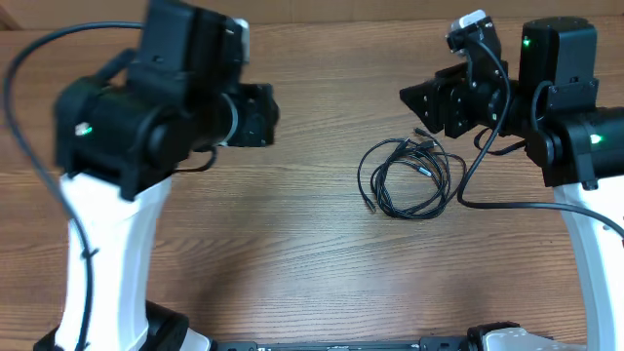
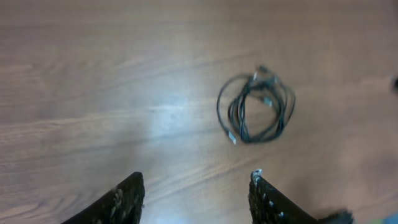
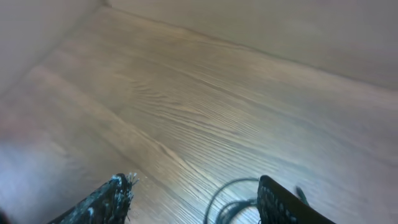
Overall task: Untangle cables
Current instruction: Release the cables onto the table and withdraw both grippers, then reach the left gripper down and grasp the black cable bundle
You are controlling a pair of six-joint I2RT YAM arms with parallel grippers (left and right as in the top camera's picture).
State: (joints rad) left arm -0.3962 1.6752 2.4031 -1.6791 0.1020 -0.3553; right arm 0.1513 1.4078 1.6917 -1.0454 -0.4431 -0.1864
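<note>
Wood-grain table (image 1: 292, 253) stretches out from the arms' bases. Right of centre on it, the cables (image 1: 409, 177) lie in one tangled coil, nothing touching them. Beyond, the left gripper (image 2: 196, 177) and right gripper (image 3: 194, 182) hover with fingers spread wide, empty. By my reckoning the untangling is not yet begun.

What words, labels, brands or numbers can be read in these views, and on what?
None legible in any view. The cables, the wooden table and the black arm housings show no print; the green spots on the arms are indicator lights, not signs.
</note>
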